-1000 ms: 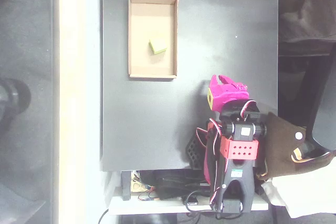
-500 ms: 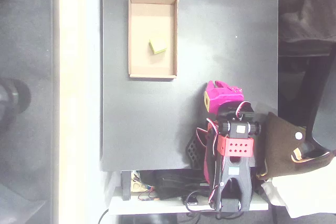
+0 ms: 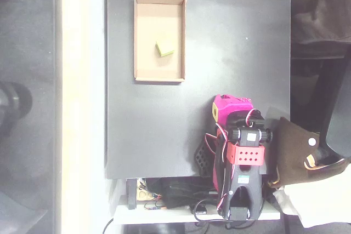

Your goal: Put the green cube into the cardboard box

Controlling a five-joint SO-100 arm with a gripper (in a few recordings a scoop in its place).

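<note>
The green cube lies inside the cardboard box, a shallow tan tray at the upper left of the black table. It rests a little right of the box's middle, apart from the walls. My magenta gripper is pointing down just above the table, in front of the arm's base at the table's lower right, far from the box. Its fingers are tucked under the magenta body, so I cannot tell how they stand. Nothing shows in it.
The black table has a pale strip along its left edge. The arm's base, red bracket and loose wires crowd the lower edge. A brown cloth lies at the right of the arm.
The gripper has drawn back toward the arm's base, down the picture, and come down lower. The cube stays put in the box.
</note>
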